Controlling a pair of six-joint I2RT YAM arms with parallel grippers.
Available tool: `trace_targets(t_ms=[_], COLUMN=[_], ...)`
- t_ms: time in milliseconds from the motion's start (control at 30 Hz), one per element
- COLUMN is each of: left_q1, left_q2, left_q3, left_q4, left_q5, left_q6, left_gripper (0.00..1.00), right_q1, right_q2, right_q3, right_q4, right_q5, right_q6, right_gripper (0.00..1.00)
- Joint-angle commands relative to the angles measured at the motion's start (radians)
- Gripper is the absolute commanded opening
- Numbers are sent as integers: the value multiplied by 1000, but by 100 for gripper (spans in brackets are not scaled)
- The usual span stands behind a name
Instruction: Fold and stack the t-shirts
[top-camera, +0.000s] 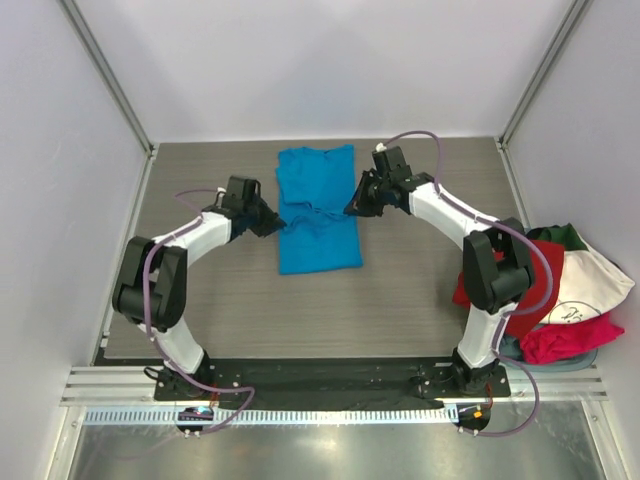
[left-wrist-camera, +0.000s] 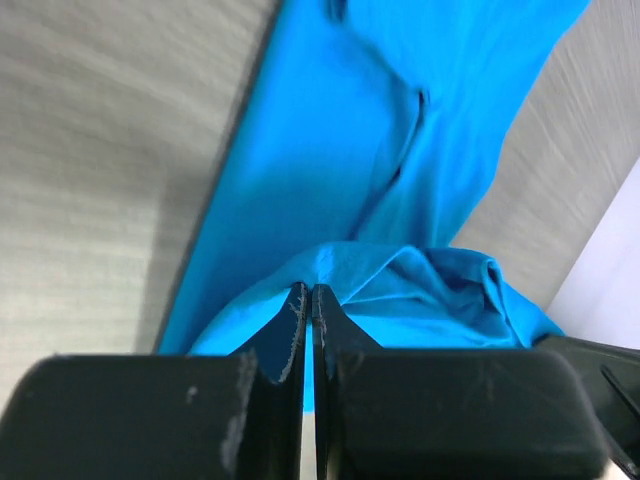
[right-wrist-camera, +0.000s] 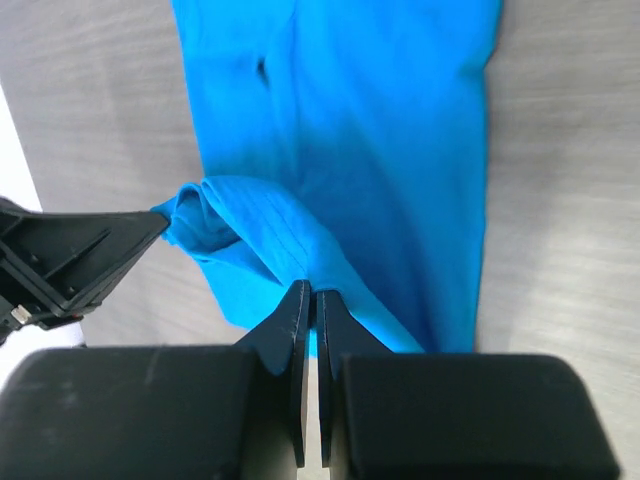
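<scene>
The bright blue t-shirt (top-camera: 318, 205) lies lengthwise in the middle of the table, folded into a narrow strip. My left gripper (top-camera: 277, 222) is shut on its left edge (left-wrist-camera: 330, 265) about halfway along. My right gripper (top-camera: 352, 208) is shut on its right edge (right-wrist-camera: 290, 250) opposite. Both hold the pinched cloth lifted, bunched between them. A pile of other t-shirts sits at the right: red (top-camera: 536, 282), magenta-pink (top-camera: 570, 338), white with a small print (top-camera: 588, 285) and dark green (top-camera: 562, 237).
The grey wood-grain table (top-camera: 200, 310) is walled in by white panels (top-camera: 330, 60) at the back and sides. A black base strip (top-camera: 330, 375) runs along the near edge by the arm bases.
</scene>
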Motion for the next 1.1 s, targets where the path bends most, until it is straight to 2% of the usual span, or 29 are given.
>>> trace_targets(t_ms=[0, 267, 300, 333, 400, 433, 467, 500, 533, 633, 733, 767, 967, 1067], left_q1=[21, 40, 41, 44, 53, 56, 66, 70, 75, 70, 43, 34, -35, -65], left_q2=[41, 104, 113, 123, 156, 163, 169, 163, 155, 77, -41, -76, -225, -262], left_q3=[60, 147, 158, 169, 199, 207, 213, 221, 222, 186, 68, 34, -164, -227], left_q4=[55, 55, 53, 53, 50, 50, 47, 42, 33, -17, -21, -21, -25, -25], left_q5=[0, 25, 31, 35, 49, 51, 49, 37, 26, -24, -53, -58, -29, -23], left_q6=[-13, -10, -10, -10, -7, -4, 2, 23, 36, 97, 134, 139, 154, 157], left_gripper=[0, 0, 3, 5, 29, 42, 50, 65, 70, 73, 74, 74, 73, 72], right_q1=[-28, -62, -62, -66, -74, -82, -83, -85, -85, -85, -85, -85, -83, -69], right_q2=[53, 179, 183, 188, 205, 212, 217, 212, 202, 121, -14, -47, -154, -170], right_q3=[105, 199, 210, 216, 234, 242, 250, 250, 245, 175, 17, -65, -294, -385], right_q4=[-29, -41, -38, -40, -40, -43, -41, -40, -40, -31, 34, 69, 116, 178], right_q5=[-17, -63, -52, -45, -23, -15, -6, 11, 15, 35, 17, 5, -95, -138], right_q6=[-31, -32, -32, -32, -26, -26, -25, -32, -41, -69, -74, -72, -51, -28], right_gripper=[1, 1, 2, 8, 27, 46, 53, 69, 72, 73, 72, 71, 53, 51])
